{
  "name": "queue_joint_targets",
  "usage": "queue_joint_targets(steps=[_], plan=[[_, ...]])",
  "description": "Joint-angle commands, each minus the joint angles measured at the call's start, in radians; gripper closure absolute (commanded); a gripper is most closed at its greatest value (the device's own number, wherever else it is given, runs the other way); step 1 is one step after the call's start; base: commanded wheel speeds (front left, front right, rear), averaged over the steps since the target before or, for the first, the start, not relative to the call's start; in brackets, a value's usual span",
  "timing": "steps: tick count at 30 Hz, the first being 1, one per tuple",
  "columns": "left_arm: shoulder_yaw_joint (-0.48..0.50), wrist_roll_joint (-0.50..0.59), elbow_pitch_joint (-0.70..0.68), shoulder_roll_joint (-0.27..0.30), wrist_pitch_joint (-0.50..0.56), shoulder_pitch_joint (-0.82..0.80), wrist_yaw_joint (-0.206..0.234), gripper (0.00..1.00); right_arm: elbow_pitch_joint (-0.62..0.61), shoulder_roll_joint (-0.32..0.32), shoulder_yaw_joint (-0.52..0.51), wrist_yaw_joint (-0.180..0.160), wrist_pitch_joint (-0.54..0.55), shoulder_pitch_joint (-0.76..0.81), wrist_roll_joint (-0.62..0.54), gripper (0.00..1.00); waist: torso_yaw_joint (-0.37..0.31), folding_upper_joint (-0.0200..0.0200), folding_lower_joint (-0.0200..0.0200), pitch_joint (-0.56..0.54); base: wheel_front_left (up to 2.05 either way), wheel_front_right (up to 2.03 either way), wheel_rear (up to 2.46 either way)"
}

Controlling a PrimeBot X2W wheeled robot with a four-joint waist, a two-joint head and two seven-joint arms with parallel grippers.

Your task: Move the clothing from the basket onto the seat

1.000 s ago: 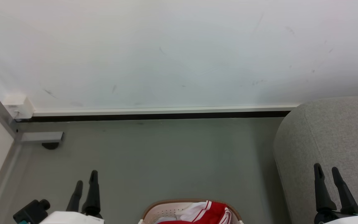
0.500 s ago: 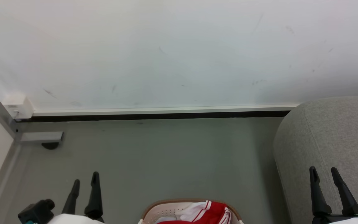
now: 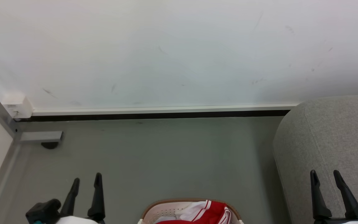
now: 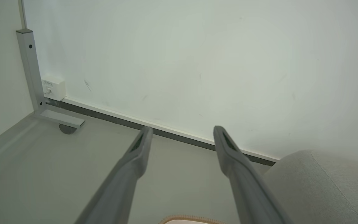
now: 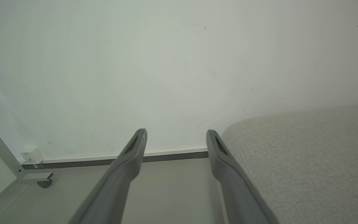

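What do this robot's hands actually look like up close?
The left gripper and right gripper each have two long, slim black fingers tapering to blunt points, on a black base above a white forearm casing. Close up, each fingertip has a dark slot. A black knob with a teal fleck flanks the left one.

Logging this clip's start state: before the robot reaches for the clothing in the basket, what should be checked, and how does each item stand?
1. Left gripper open, holding nothing: ok.
2. Right gripper open, holding nothing: ok.
3. Clothing lies in the basket: ok.
4. Seat in view at the robot's right, visible part bare: ok.
5. Whole basket inside the head view: not ok, the bottom edge cuts it off.
6. Number of garments: cannot tell.
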Motion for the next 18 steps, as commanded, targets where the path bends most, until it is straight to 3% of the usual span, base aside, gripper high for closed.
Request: queue_joint_targets(steps=[1,18], plan=[[0.000,0.036,-0.009,0.014,-0.012,0.005,0.004,0.00,0.000,0.000,-0.012,-0.001,-0.005,0.004,-0.033,0.00,0.000,0.0000,0.0000,0.000,0.00,0.00,0.00],[-0.019,0.179,0.013,0.020,-0.047,0.017,-0.008,0.00,0.020,0.026,-0.045,-0.002,-0.015,0.014,-0.120,0.00,-0.003,0.0000,0.0000,0.004,0.00,0.00,0.00]])
